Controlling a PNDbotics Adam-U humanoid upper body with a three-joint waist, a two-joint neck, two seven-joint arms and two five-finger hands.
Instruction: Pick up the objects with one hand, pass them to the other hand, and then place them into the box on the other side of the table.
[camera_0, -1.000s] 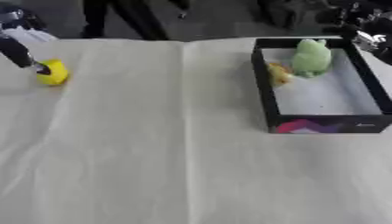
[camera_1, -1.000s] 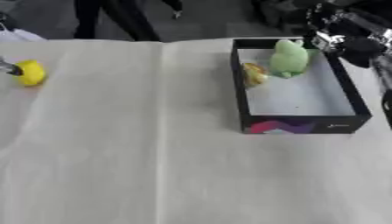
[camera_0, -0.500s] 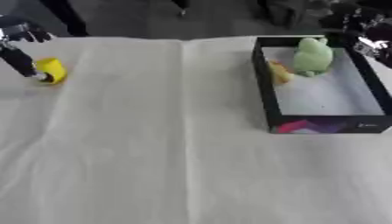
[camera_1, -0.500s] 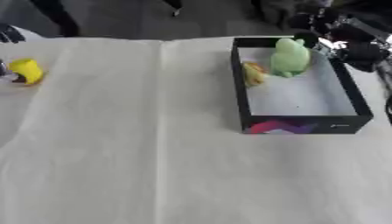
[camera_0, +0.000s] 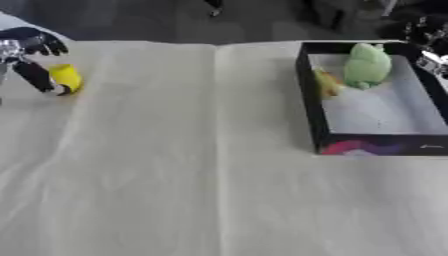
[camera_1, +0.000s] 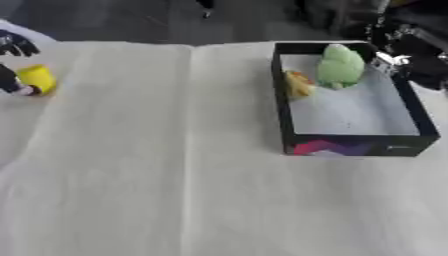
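yellow object (camera_0: 66, 78) at 9 o'clock on the white cloth (camera_0: 175, 165), touched by the left hand (camera_0: 31, 55), fingers spread. black box (camera_1: 289, 115) at 2 o'clock, holding green toy (camera_1: 339, 66) and orange item (camera_1: 298, 83). right hand (camera_1: 411, 52) at box's far edge; finger state: cannot tell.
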